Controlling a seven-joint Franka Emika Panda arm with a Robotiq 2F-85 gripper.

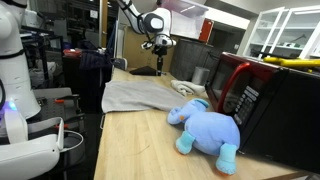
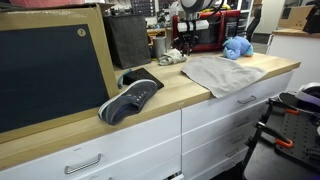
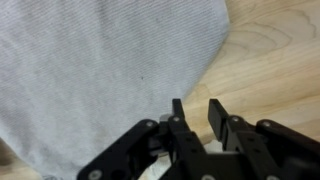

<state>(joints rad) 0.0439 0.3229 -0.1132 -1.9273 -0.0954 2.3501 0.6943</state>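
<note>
A grey cloth (image 1: 140, 95) lies spread on the wooden counter (image 1: 140, 150); it also shows in the other exterior view (image 2: 222, 72) and fills the upper left of the wrist view (image 3: 100, 70). My gripper (image 3: 197, 106) hangs above the counter at the cloth's edge. Its black fingers (image 3: 217, 115) stand apart, with bare wood showing between them and nothing held. In both exterior views the gripper (image 1: 160, 42) (image 2: 187, 40) is raised over the far end of the cloth, not touching it.
A blue plush toy (image 1: 205, 128) (image 2: 237, 47) lies beside a red and black microwave (image 1: 260, 95). A dark shoe (image 2: 132, 97) rests on the counter near a large black board (image 2: 50, 65). Drawers (image 2: 215, 125) run under the counter.
</note>
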